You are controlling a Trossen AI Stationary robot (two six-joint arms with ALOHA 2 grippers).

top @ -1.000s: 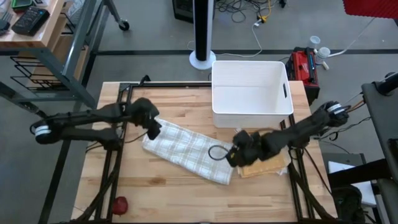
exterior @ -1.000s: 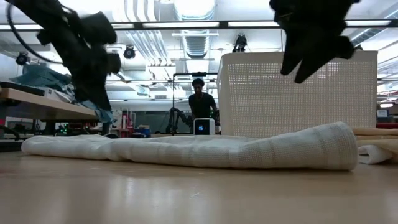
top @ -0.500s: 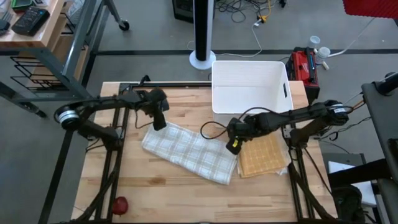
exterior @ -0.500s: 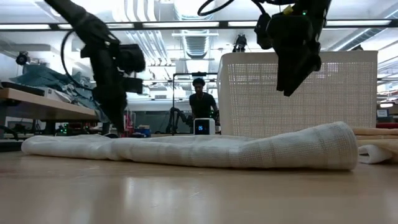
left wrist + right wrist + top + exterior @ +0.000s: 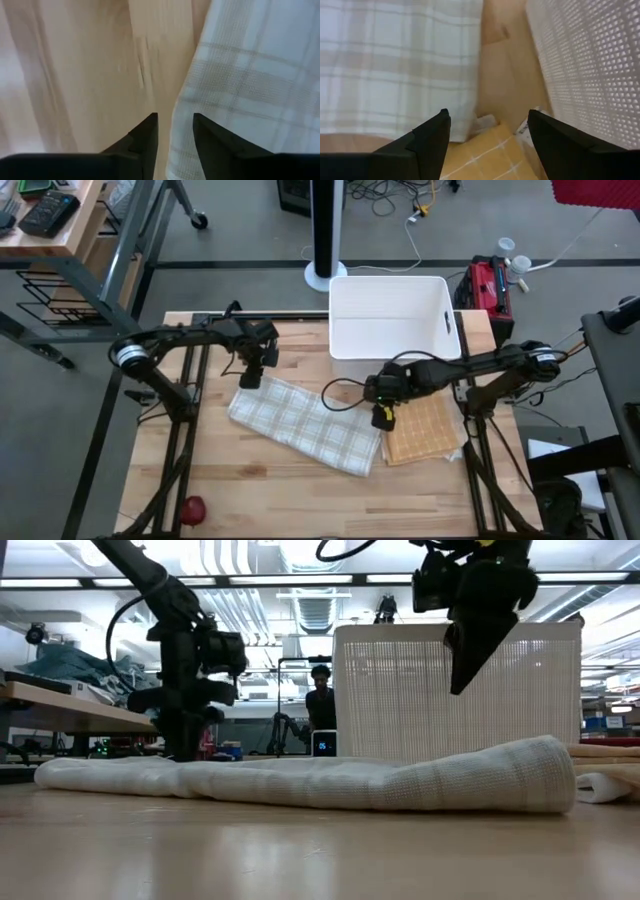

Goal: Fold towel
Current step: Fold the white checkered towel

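Towel [image 5: 305, 423] lay folded mid-table: soft, light, limp, so probably best pinched at corners. Left gripper [image 5: 252, 373] hovered over its far-left corner, narrowly parted, empty. Right gripper [image 5: 381, 413] beside its right end, spread wide, empty.

White plaid towel [image 5: 305, 423], mustard checked cloth [image 5: 422, 429], white basket [image 5: 388, 320].

A white perforated bin [image 5: 390, 320] is sitting at the far edge of the wooden table [image 5: 270, 480]. A folded yellow cloth [image 5: 425, 430] is lying on the table in front of the bin. A small red object [image 5: 192, 508] is resting near the table's front corner. A red toolbox [image 5: 488, 285] is standing on the floor beyond the bin. A person [image 5: 322, 705] is standing in the room behind.
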